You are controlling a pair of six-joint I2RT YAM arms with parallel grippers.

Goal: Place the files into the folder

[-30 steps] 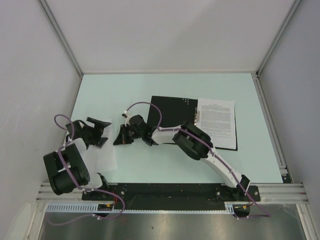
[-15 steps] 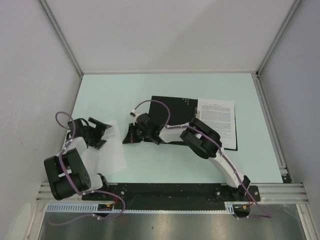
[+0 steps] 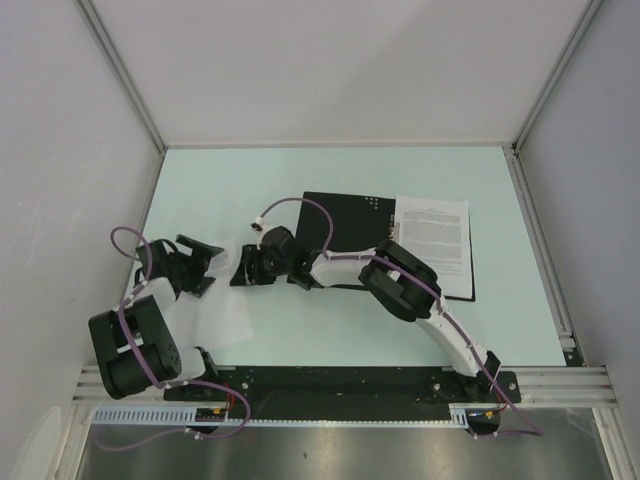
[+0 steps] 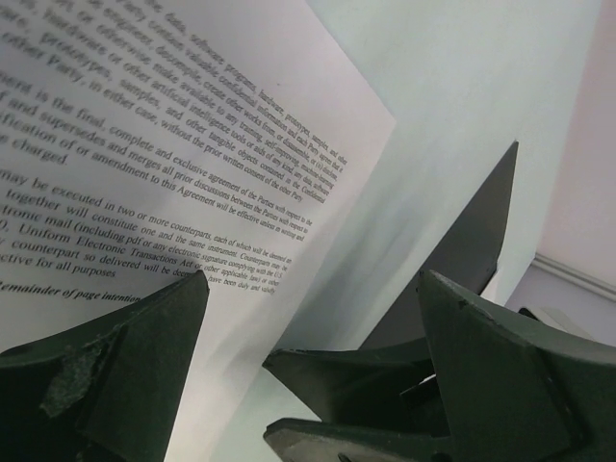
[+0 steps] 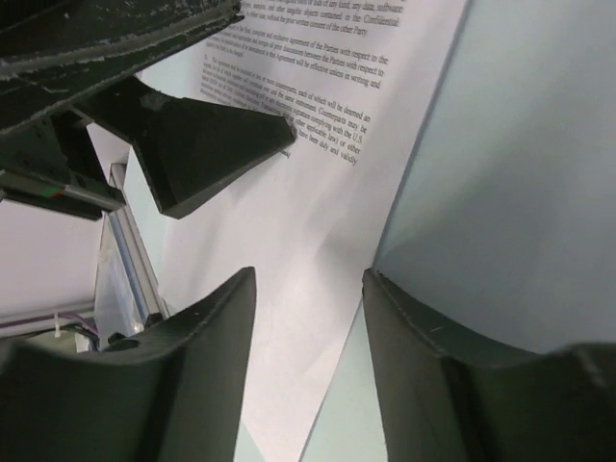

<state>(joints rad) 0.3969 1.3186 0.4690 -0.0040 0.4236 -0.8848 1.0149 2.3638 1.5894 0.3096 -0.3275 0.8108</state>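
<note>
One file, a loose printed sheet (image 3: 222, 310), lies on the pale green table at the left. Close up, this sheet (image 4: 183, 135) shows blocks of black text. Another printed file (image 3: 433, 238) rests on the right half of the folder (image 3: 335, 215), which lies open, black side up. My left gripper (image 3: 208, 265) is open over the loose sheet's upper part. My right gripper (image 3: 237, 270) faces it from the right, jaws apart above the sheet's (image 5: 318, 192) edge, clamping nothing. The left gripper's finger (image 5: 212, 144) shows just ahead of my right gripper (image 5: 308, 274).
White walls close in the table on three sides, with metal frame rails (image 3: 540, 230) along the edges. The arm bases sit on a black plate (image 3: 350, 382) at the near edge. Purple cables (image 3: 300, 205) loop off both wrists.
The right gripper went from shut to open. It pulled right with the loose sheet's edge lifted, then came back left, and the sheet lies flatter now. The left arm barely moved.
</note>
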